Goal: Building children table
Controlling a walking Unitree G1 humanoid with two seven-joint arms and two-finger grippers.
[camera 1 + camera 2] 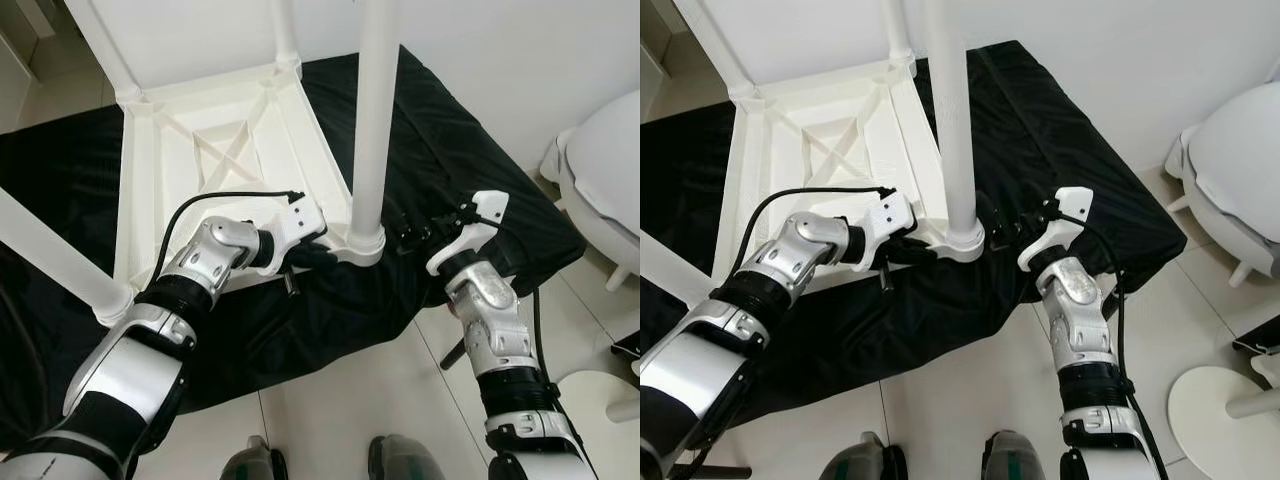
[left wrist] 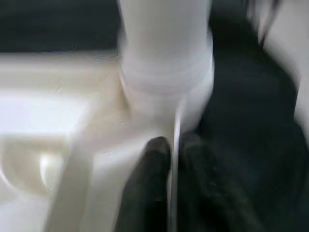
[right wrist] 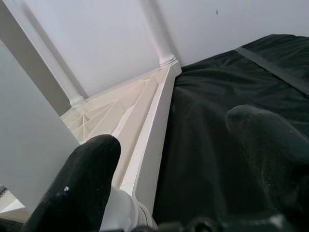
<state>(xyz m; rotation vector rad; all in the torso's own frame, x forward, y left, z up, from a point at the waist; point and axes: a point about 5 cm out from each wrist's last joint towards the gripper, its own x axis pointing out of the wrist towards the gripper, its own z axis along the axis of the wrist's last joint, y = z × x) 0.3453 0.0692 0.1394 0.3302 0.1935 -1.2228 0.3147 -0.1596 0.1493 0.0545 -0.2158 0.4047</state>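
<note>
A white plastic table [image 1: 215, 165] is laid upside down on a black cloth [image 1: 450, 170], ribbed underside up, legs upright. The left gripper [image 1: 312, 250] is pinched on the rim by the near right leg [image 1: 370, 120]. The right gripper [image 1: 410, 232] is held wide open beside that leg.

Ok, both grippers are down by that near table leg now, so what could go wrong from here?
The left gripper pinches the thin edge of the upturned tabletop beside the leg socket; it could slip. The right gripper is open beside the near leg, so a nudge might tilt that leg. The black cloth underneath could let everything slide.
</note>
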